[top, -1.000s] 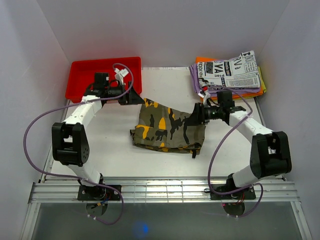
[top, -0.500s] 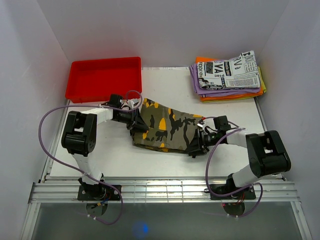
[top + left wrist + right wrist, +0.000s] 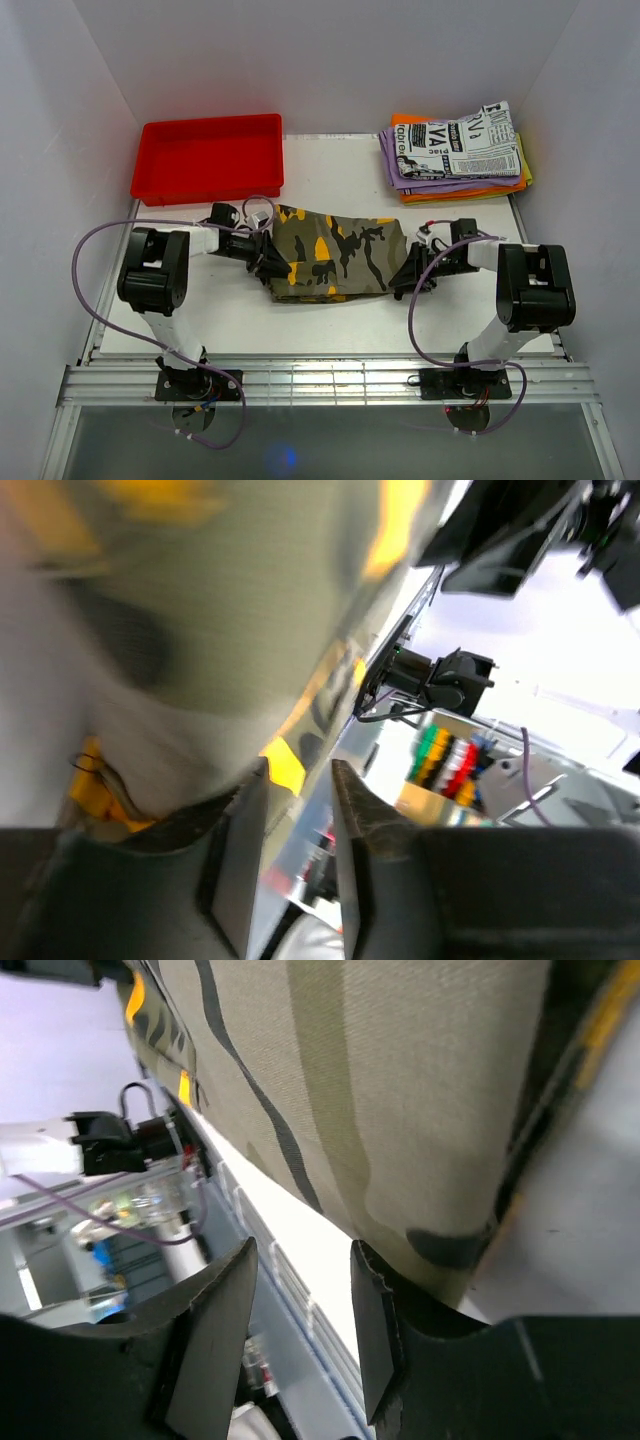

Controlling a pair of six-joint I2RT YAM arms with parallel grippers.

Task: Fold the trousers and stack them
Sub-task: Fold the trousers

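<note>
The camouflage trousers point(image 3: 335, 255) lie in a compact folded rectangle on the white table, in olive, black and yellow-orange. My left gripper point(image 3: 263, 256) lies low at their left edge. Its jaws are open with nothing between them point(image 3: 300, 780), and the trousers' cloth point(image 3: 230, 610) hangs blurred just beside its left finger point(image 3: 240, 860). My right gripper point(image 3: 408, 275) lies low at the right edge. Its jaws are open and empty point(image 3: 303, 1260), and the trousers' cloth point(image 3: 400, 1080) rests against the outside of its right finger point(image 3: 375, 1340).
A red tray point(image 3: 208, 158) stands at the back left. A stack of folded garments point(image 3: 458, 150) sits at the back right, white newspaper print over purple and orange. White walls close in both sides. A metal rail point(image 3: 330, 380) runs along the near edge.
Both grippers came down from the cloth's far corners to the table at its two sides. The trousers went from a loose slanted shape to a flatter, squarer fold.
</note>
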